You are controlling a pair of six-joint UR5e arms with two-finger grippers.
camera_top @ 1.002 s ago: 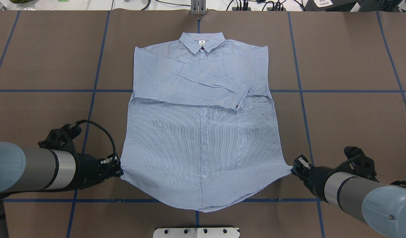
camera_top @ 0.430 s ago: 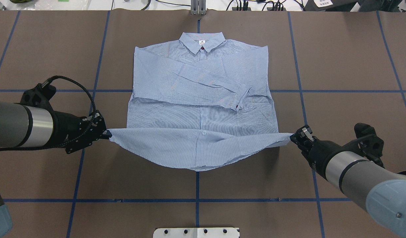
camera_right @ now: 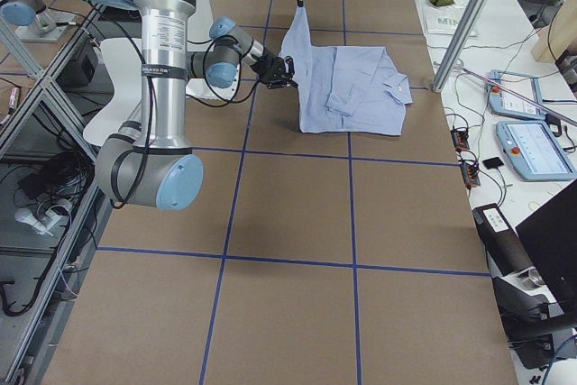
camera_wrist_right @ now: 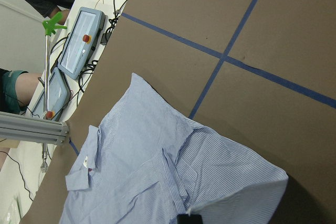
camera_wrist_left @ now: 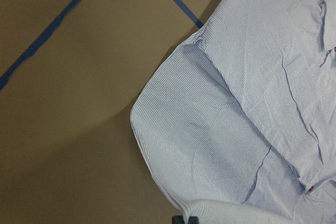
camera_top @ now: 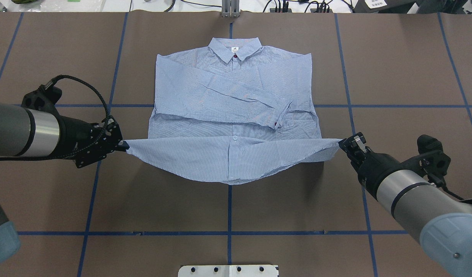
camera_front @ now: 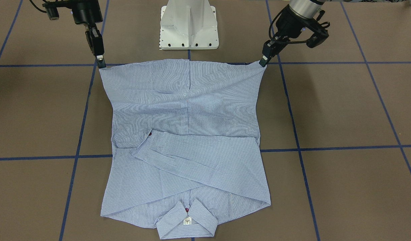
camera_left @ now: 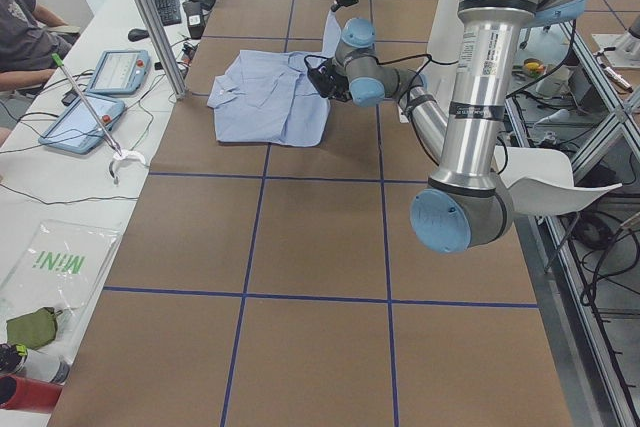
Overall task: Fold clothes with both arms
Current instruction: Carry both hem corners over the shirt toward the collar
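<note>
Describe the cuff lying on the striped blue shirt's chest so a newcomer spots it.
On the brown table lies one light blue, white-striped collared shirt, collar away from the robot. A sleeve crosses its chest diagonally; the cuff is that sleeve's end, toward the robot's right, marked by a dark red button beside the chest pocket.

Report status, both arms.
Left gripper shut on shirt, right gripper likewise. Hem lifted, stretched between them. Only folded sleeves lie between hem and collar.
</note>
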